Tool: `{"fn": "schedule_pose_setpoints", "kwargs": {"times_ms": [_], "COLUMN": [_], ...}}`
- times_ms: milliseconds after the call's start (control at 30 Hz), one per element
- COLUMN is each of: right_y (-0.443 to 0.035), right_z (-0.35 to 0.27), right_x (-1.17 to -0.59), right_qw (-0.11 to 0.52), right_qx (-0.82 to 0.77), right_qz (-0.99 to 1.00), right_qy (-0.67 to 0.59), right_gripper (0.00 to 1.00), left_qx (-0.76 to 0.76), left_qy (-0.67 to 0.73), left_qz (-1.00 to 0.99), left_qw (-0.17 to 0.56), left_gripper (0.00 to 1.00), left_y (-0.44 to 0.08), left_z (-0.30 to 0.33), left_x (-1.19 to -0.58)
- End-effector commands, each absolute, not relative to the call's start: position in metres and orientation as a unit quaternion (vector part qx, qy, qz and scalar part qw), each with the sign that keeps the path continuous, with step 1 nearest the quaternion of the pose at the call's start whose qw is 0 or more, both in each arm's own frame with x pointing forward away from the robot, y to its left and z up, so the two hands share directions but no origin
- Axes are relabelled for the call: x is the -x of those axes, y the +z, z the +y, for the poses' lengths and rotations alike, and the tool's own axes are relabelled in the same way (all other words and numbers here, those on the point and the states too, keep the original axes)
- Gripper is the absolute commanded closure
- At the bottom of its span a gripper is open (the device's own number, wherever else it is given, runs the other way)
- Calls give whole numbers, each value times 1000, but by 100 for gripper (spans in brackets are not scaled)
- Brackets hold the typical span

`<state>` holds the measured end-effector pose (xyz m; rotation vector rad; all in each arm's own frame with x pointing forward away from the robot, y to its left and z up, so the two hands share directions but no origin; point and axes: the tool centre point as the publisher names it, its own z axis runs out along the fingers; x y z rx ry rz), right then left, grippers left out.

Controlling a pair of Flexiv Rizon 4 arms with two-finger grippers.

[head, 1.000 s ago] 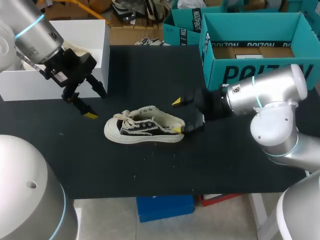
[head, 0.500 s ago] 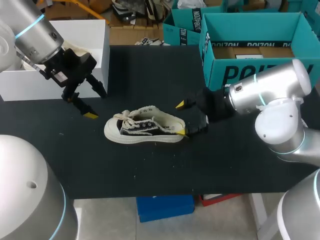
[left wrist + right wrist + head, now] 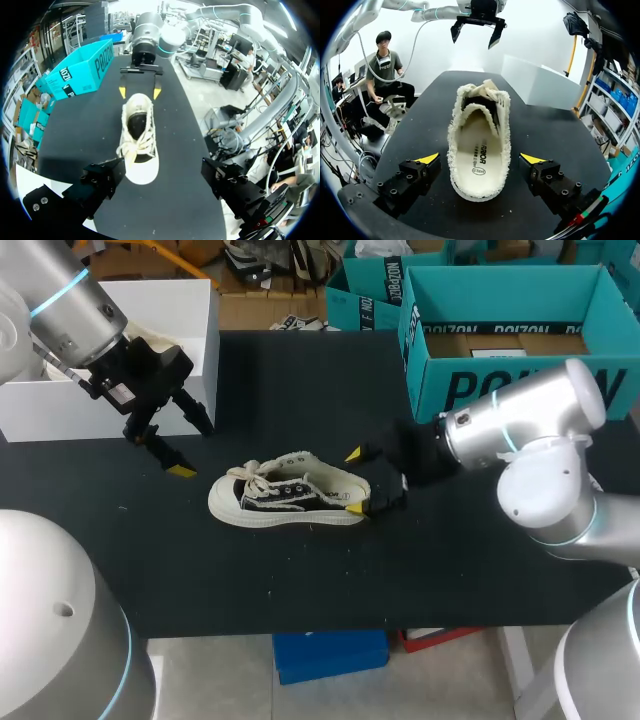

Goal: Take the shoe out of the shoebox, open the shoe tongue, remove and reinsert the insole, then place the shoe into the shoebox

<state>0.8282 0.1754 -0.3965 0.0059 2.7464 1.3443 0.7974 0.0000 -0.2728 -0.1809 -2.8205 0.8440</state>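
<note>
Both grippers are wide open, nothing held. Right gripper (image 3: 354,480) comes in low and angled, straddling the heel of the cream-and-black canvas shoe (image 3: 285,495), which sits upright on the black table (image 3: 300,370) near the teal cardboard shoebox (image 3: 440,380). Left gripper (image 3: 193,448) hangs angled down beyond the toe, well apart. The right wrist view shows the white insole (image 3: 479,150) seated inside, and gaps between the heel and both fingers.

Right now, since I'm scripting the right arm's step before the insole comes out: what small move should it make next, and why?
Probably shut the fingers of the right gripper on the heel of the shoe. They stand open on either side of the heel without touching it. The insole lies in view inside, and the left gripper hangs open beyond the toe.
</note>
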Motion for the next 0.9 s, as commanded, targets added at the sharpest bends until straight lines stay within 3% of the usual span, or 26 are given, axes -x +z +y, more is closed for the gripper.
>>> {"fn": "schedule_pose_setpoints", "kwargs": {"times_ms": [33, 900], "right_y": [-400, -427], "right_z": [177, 190], "right_x": [-827, -833], "right_qw": [38, 23], "right_qx": [-7, -29], "right_qz": [901, 904], "right_qy": [432, 425], "right_gripper": [0, 0], "left_qx": [62, 62], "left_qy": [285, 285], "left_qz": [-952, -952], "left_qw": [94, 94], "left_gripper": [0, 0], "left_y": [-274, -274], "left_z": [0, 0], "left_x": [-797, -797]}}
